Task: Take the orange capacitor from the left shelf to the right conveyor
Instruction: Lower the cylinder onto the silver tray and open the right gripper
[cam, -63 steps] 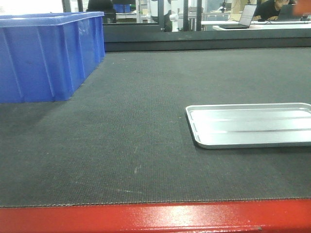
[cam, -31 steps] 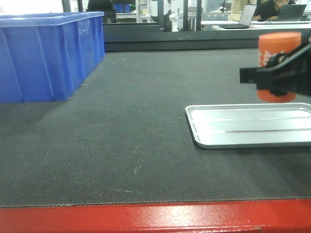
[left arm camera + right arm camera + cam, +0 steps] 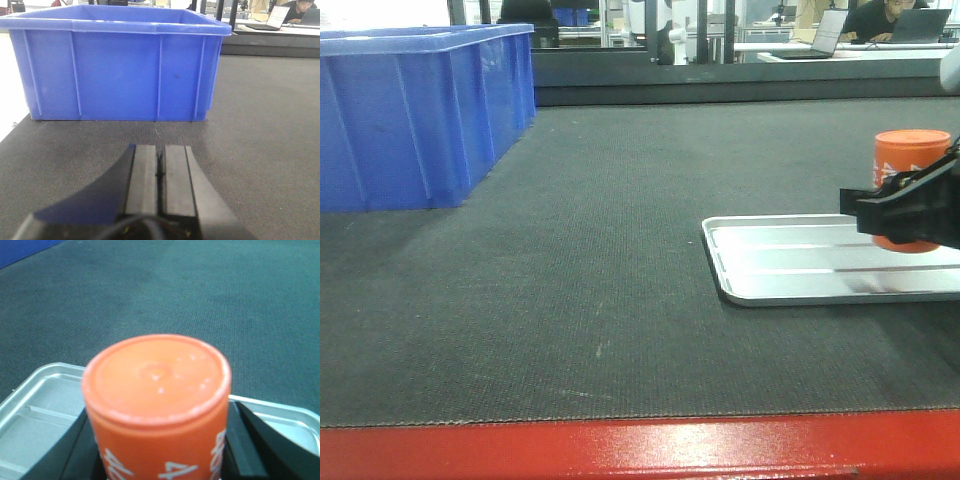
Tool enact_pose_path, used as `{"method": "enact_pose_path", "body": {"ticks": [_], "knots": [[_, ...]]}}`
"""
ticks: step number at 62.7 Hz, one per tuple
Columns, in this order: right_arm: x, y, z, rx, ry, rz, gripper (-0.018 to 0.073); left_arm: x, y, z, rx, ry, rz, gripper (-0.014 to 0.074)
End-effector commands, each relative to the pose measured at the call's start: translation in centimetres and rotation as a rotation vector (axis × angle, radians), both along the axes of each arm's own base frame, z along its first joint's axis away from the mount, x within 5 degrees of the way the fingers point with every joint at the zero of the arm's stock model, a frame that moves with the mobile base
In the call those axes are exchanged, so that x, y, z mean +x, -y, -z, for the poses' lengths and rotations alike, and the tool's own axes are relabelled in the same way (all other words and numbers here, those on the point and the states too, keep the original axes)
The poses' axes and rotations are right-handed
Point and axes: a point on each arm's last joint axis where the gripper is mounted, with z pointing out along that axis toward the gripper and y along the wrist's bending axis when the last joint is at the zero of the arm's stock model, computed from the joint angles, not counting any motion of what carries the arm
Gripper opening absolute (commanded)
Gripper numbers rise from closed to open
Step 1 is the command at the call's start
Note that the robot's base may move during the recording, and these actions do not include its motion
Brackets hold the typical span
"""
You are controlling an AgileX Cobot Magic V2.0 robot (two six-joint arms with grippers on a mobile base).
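Note:
The orange capacitor [image 3: 912, 160] stands upright, held in my right gripper [image 3: 908, 212], whose black fingers [image 3: 865, 205] clamp its sides. It hangs low over the right part of the silver tray [image 3: 780, 272] on the dark conveyor belt [image 3: 600, 250]; whether it touches the tray cannot be told. In the right wrist view the capacitor [image 3: 156, 390] fills the middle, gripper [image 3: 157, 452] shut on it, tray [image 3: 35, 405] beneath. My left gripper [image 3: 160, 167] is shut on nothing, low over the belt [image 3: 270, 130]. The shelf is out of view.
A large blue plastic bin [image 3: 410, 110] stands on the belt at the back left, right in front of the left gripper [image 3: 120, 70]. The belt's red front edge [image 3: 620, 452] runs along the bottom. Desks and people sit behind the far rail.
The right gripper came in from the right with the capacitor, first high above the tray, and has since dropped lower and shifted slightly right.

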Motion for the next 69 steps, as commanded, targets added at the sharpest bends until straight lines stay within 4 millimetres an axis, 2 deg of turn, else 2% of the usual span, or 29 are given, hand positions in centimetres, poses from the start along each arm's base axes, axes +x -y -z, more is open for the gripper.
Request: {"method": "enact_pose_path", "body": {"ticks": [1, 18, 24, 32, 38, 41, 53, 63, 69], "knots": [[0.9, -0.4, -1.7, -0.003, 0.151, -0.045, 0.0120, -0.1, -0.1, -1.0, -0.014, 0.100, -0.008, -0.0127], [1.3, -0.9, -0.8, -0.085, 0.152, -0.097, 0.0126, -0.1, -0.1, -1.0, -0.014, 0.100, -0.008, -0.0127], [1.3, -0.9, -0.8, -0.083, 0.159, -0.097, 0.0176, -0.1, -0.1, -1.0, -0.014, 0.100, -0.008, -0.0127], [1.3, -0.9, -0.9, -0.082, 0.161, -0.097, 0.0382, -0.1, -0.1, -1.0, -0.014, 0.100, -0.008, -0.0127], [1.3, -0.9, -1.0, -0.076, 0.172, -0.096, 0.0580, -0.1, -0.1, -1.0, -0.014, 0.100, -0.008, -0.0127], [1.3, -0.9, -1.0, -0.075, 0.173, -0.096, 0.0636, -0.1, -0.1, -1.0, -0.014, 0.100, -0.008, -0.0127], [0.7, -0.8, -1.1, -0.035, 0.168, -0.092, 0.0630, -0.1, -0.1, -1.0, -0.014, 0.100, -0.008, -0.0127], [-0.8, -0.5, -2.7, -0.025, 0.209, -0.089, 0.0630, -0.1, -0.1, -1.0, -0.014, 0.100, -0.008, -0.0127], [-1.9, -0.3, -4.3, 0.007, 0.232, -0.084, 0.0630, -0.1, -0.1, -1.0, -0.014, 0.100, -0.008, -0.0127]]}}
